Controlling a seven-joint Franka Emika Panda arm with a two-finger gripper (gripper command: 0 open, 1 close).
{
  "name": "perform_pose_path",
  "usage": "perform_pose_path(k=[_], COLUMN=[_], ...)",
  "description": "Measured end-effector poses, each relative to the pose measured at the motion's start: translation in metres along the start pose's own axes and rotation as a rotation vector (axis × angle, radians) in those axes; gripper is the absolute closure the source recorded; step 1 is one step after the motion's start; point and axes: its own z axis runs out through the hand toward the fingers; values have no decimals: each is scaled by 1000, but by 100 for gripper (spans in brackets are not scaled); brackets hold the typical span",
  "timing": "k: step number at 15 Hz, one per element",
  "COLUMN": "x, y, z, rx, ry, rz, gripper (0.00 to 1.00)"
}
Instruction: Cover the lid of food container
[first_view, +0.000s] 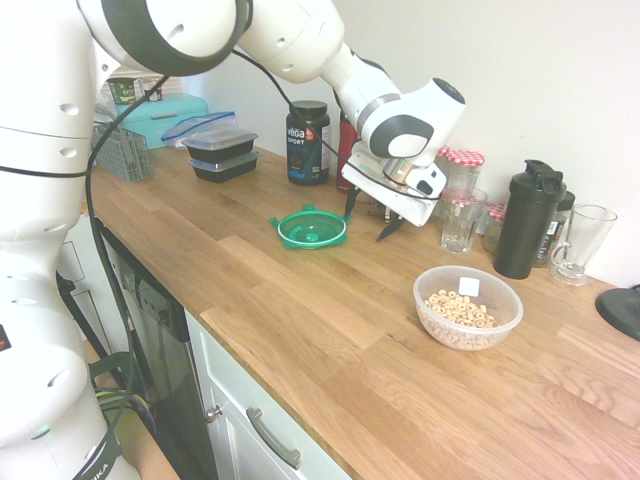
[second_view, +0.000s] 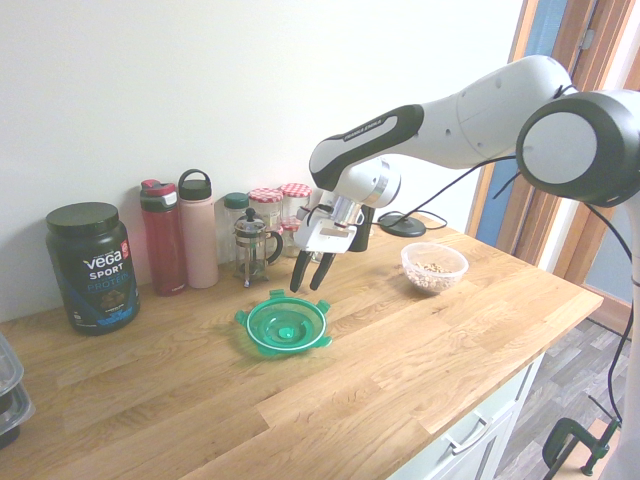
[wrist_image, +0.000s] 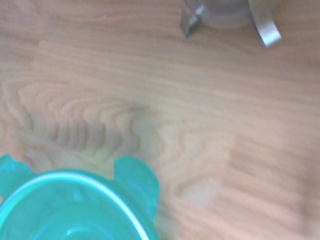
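The food container (first_view: 468, 307) of ring cereal sits uncovered on the wooden desk. Further back, well apart from it, the green lid (first_view: 312, 228) lies flat. Just beyond, the gripper (first_view: 371, 221) hangs above the desk, jaws wide apart and empty.

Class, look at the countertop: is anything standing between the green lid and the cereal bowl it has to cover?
Nothing visible does. The lid lies flat on the wooden counter, and bare wood runs from it to the food container. The drinking glass stands behind that line, nearer the wall.
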Motion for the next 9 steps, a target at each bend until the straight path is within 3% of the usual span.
perform_pose_path(k=[9], x=[-3], y=[1], z=[13], rx=[105], ry=[-191], rz=[20], gripper=[0])
